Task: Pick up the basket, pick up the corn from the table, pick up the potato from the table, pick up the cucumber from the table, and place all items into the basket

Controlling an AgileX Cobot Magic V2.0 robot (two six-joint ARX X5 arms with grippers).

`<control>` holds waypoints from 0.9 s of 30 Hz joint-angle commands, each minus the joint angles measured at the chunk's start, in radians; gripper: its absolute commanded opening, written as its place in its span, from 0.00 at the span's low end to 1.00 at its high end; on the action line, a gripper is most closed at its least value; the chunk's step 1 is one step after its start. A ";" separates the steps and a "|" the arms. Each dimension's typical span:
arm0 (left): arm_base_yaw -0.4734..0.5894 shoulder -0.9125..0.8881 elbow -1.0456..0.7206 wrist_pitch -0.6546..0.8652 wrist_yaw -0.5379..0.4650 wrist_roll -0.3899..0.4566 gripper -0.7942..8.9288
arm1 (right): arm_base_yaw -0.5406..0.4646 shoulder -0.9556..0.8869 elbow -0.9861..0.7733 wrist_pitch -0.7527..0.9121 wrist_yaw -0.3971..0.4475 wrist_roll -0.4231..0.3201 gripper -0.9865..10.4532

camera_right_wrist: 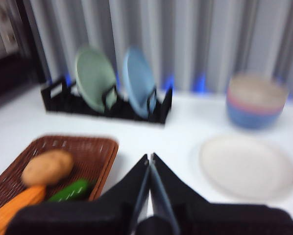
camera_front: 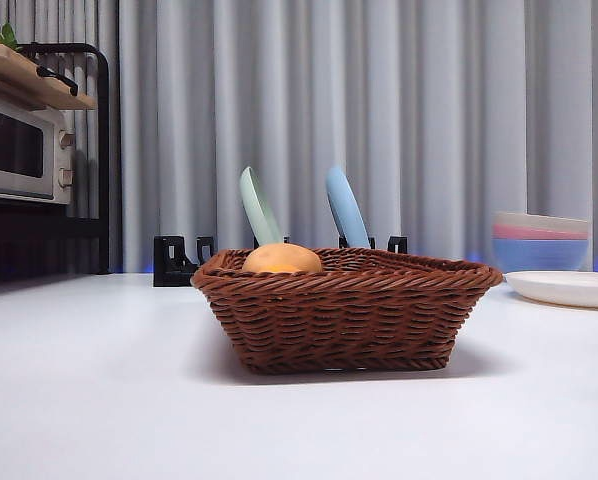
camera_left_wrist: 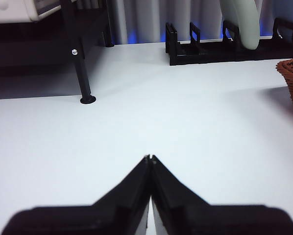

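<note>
The brown wicker basket point(camera_front: 349, 310) stands on the white table point(camera_front: 99, 400) in the middle of the front view. The tan potato point(camera_front: 282, 259) shows over its rim. In the blurred right wrist view the basket point(camera_right_wrist: 95, 152) holds the potato point(camera_right_wrist: 47, 167), the orange corn point(camera_right_wrist: 14, 208) and the green cucumber point(camera_right_wrist: 70, 191). My right gripper point(camera_right_wrist: 150, 157) is shut and empty, above the table beside the basket. My left gripper point(camera_left_wrist: 149, 158) is shut and empty over bare table, with the basket's edge point(camera_left_wrist: 292, 78) off to one side. Neither arm shows in the front view.
A black dish rack point(camera_front: 179, 262) with a green plate point(camera_front: 259, 207) and a blue plate point(camera_front: 346, 207) stands behind the basket. Stacked bowls point(camera_front: 541, 241) and a white plate point(camera_front: 569, 288) sit at the right. A microwave point(camera_front: 24, 150) on a black stand is at the left.
</note>
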 commanded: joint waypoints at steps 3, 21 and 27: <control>0.003 -0.002 -0.012 -0.002 0.000 -0.006 0.08 | -0.109 -0.105 -0.187 0.171 -0.058 -0.070 0.09; 0.003 -0.002 -0.012 -0.002 0.000 -0.006 0.08 | -0.219 -0.311 -0.573 0.217 -0.058 0.020 0.09; 0.003 -0.002 -0.012 -0.002 0.000 -0.006 0.08 | -0.218 -0.335 -0.593 0.179 -0.056 0.097 0.09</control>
